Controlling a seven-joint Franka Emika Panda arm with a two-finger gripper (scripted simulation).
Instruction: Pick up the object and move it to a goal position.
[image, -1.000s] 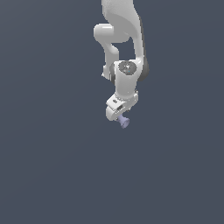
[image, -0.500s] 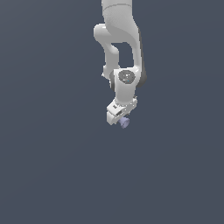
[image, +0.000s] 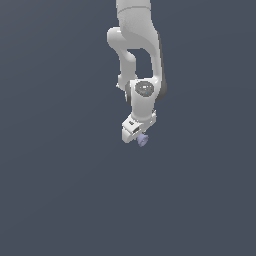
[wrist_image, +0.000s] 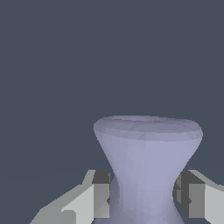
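One gripper clenched on one lavender-blue object; two fingers flank stem.

Plain, even slate-grey backdrop

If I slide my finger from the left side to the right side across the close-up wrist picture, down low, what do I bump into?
White gripper finger with a dark grey pad → small matte lavender-blue spool-shaped piece, pinched at its narrow stem → the other white finger with its dark grey pad.
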